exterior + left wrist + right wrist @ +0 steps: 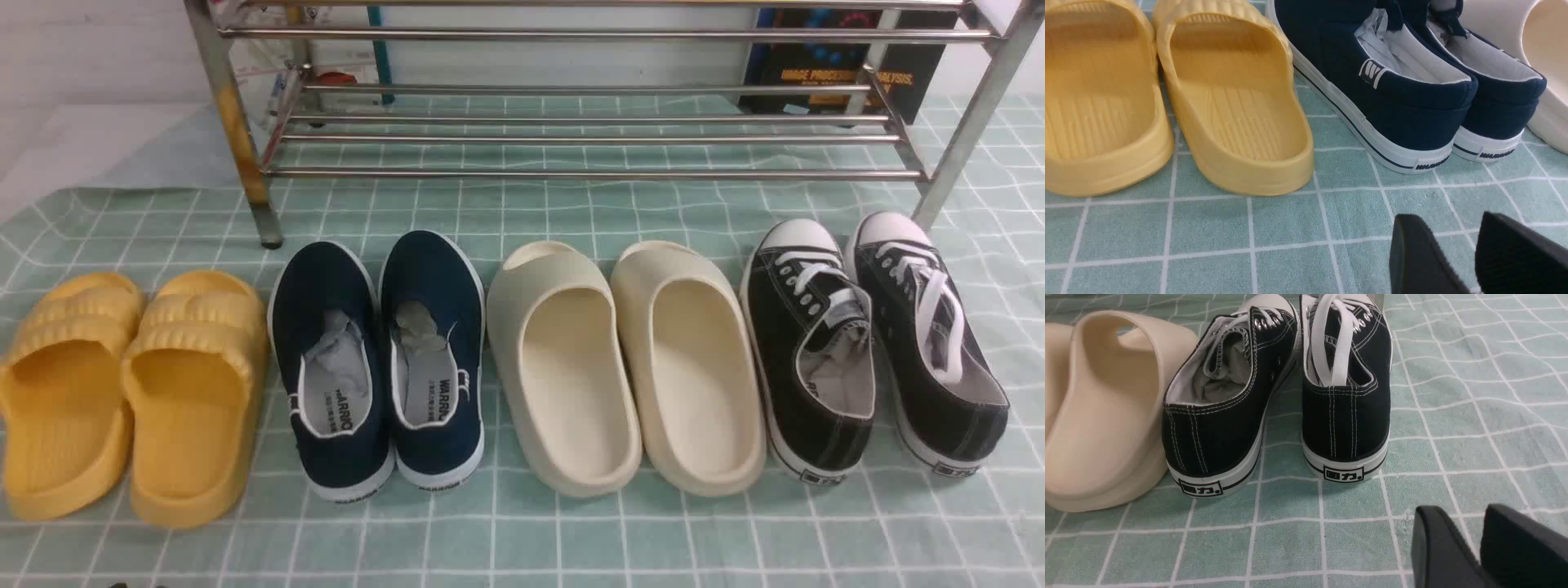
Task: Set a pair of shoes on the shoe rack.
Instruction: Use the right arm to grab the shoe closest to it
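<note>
Front view, black sneakers at far right, toes near the shoe rack, left wrist view, left gripper empty, jaws slightly parted, right wrist view, right gripper empty, seemingly slightly parted, near the sneakers' heels

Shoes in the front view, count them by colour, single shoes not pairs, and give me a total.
yellow slides: 2
navy slip-ons: 2
cream slides: 2
black sneakers: 2
Total: 8
</note>
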Robot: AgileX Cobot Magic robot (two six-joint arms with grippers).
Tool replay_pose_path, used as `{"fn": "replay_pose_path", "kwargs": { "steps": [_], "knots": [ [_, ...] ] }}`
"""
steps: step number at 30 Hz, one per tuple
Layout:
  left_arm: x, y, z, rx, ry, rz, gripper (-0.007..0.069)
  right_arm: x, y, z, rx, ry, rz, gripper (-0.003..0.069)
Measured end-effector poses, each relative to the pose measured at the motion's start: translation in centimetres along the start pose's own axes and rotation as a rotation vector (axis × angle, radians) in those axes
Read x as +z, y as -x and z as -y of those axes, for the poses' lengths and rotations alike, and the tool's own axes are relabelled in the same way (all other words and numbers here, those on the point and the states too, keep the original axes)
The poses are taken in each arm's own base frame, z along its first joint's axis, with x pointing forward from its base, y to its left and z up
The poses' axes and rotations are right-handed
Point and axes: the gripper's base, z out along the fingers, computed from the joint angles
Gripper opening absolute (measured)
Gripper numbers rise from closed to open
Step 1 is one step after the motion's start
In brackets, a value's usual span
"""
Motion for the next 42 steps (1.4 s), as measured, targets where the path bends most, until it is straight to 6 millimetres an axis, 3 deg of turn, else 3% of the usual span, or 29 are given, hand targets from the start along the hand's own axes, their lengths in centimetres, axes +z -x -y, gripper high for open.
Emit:
{"fn": "replay_pose_path", "kwargs": {
  "steps": [16,21,32,38,42],
  "knots": [
    [0.0,0.0,0.0,0.0,0.0,0.0,0.0239,0.0,0.1,0.0,-0.002,0.0,0.01,0.0226],
    [0.0,0.0,0.0,0.0,0.0,0.0,0.0239,0.1,0.6,0.0,-0.007,0.004,0.093,0.0228],
    [0.0,0.0,0.0,0.0,0.0,0.0,0.0239,-1.8,5.3,-0.6,-0.067,0.049,0.664,0.0238],
    [0.0,0.0,0.0,0.0,0.0,0.0,0.0239,-3.7,7.1,-0.9,0.078,0.16,0.933,0.0238],
    [0.0,0.0,0.0,0.0,0.0,0.0,0.0239,-4.0,7.3,-1.0,0.093,0.181,0.976,0.0238]
  ]
}}
